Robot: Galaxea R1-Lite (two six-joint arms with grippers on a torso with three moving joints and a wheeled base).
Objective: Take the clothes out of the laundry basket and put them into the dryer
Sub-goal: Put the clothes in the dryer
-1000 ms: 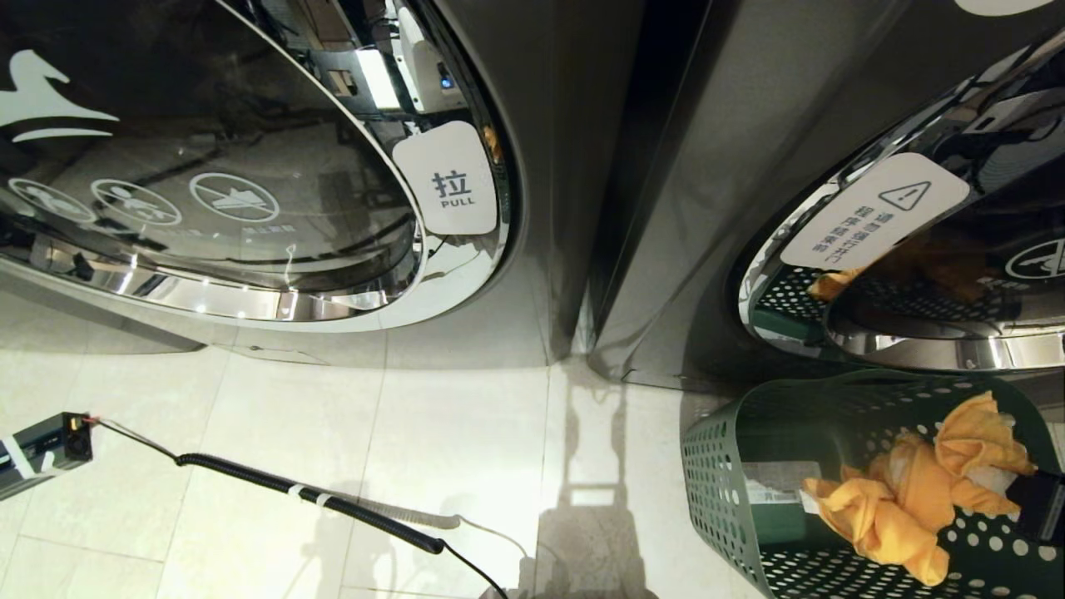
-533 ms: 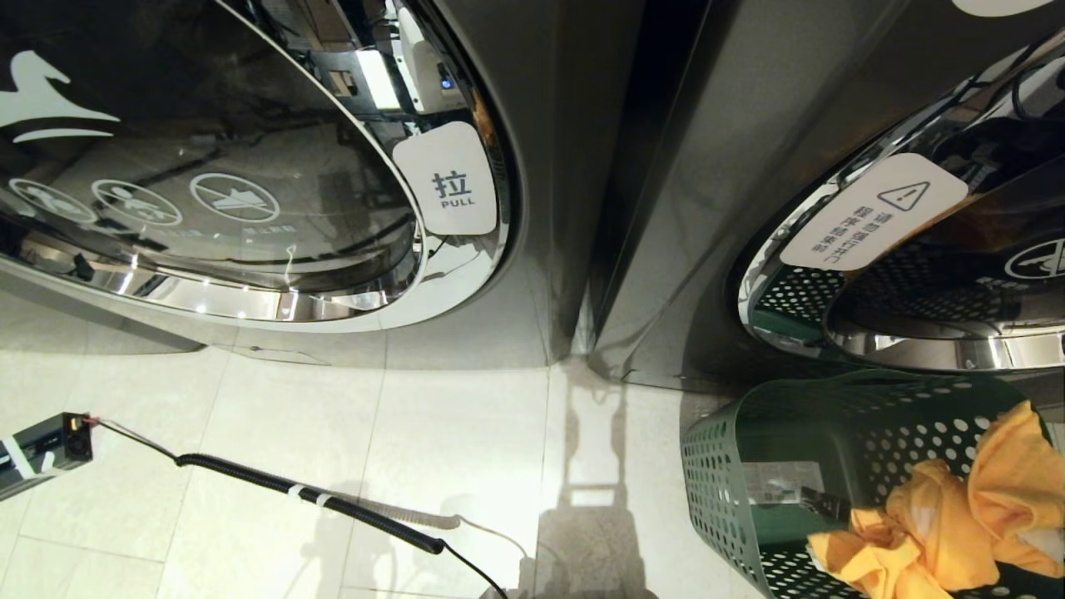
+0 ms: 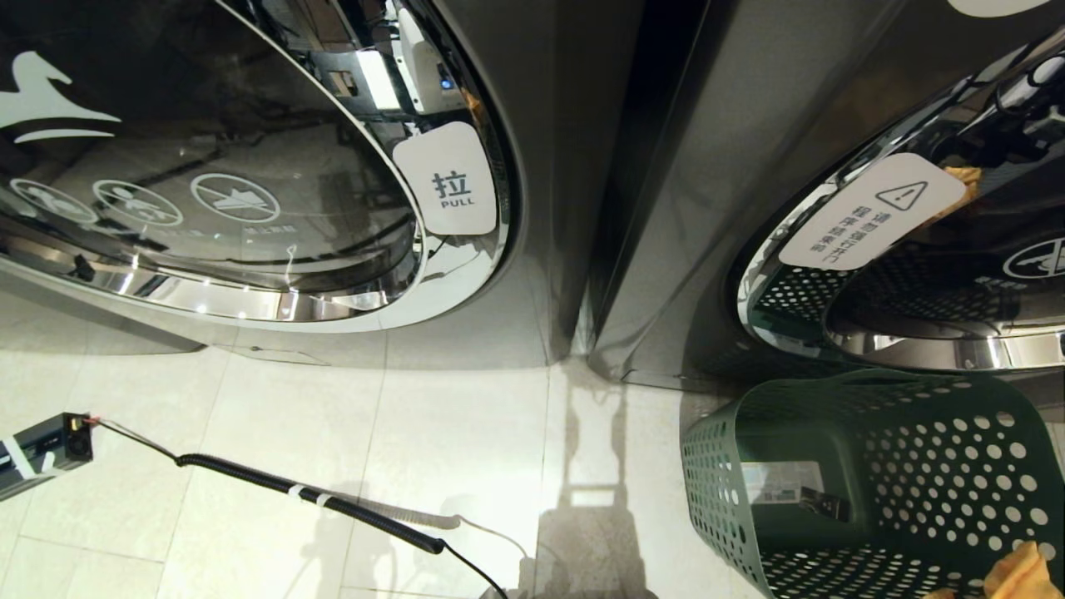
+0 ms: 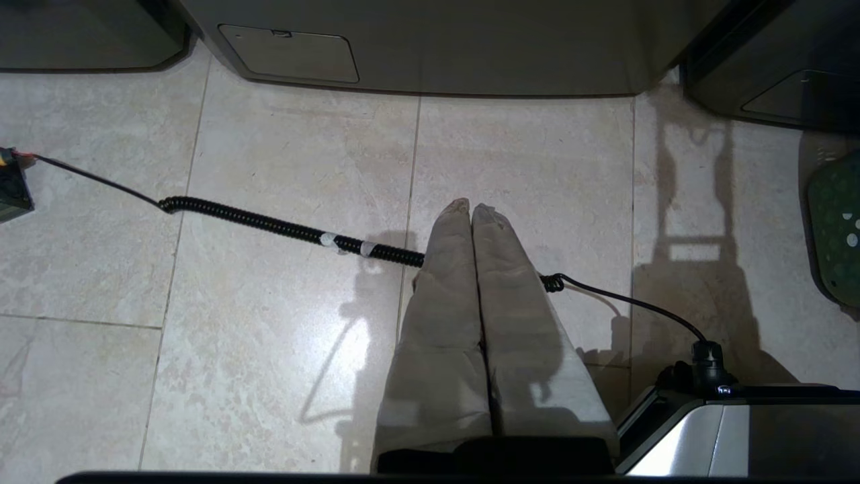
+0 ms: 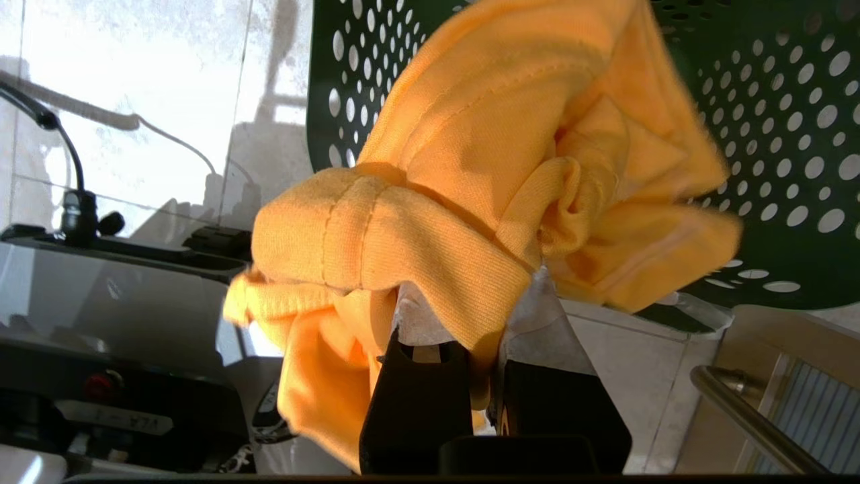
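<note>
Basket (image 3: 874, 466): one; orange garment (image 5: 484, 195): one, right hand (image 5: 480, 316) clamping.

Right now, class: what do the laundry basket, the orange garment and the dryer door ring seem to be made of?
Laundry basket: likely moulded plastic, dark green, semi-matte; its walls carry regular punched holes.
Orange garment: soft knit fabric, probably cotton or a blend; fine ribbing, stitched seams and loose folds show.
Dryer door ring: polished chrome-like metal or plated plastic; it mirrors the room.

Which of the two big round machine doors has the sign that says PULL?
The left round glass door. Its white tag reads PULL; the right door's tag shows a warning triangle.
</note>
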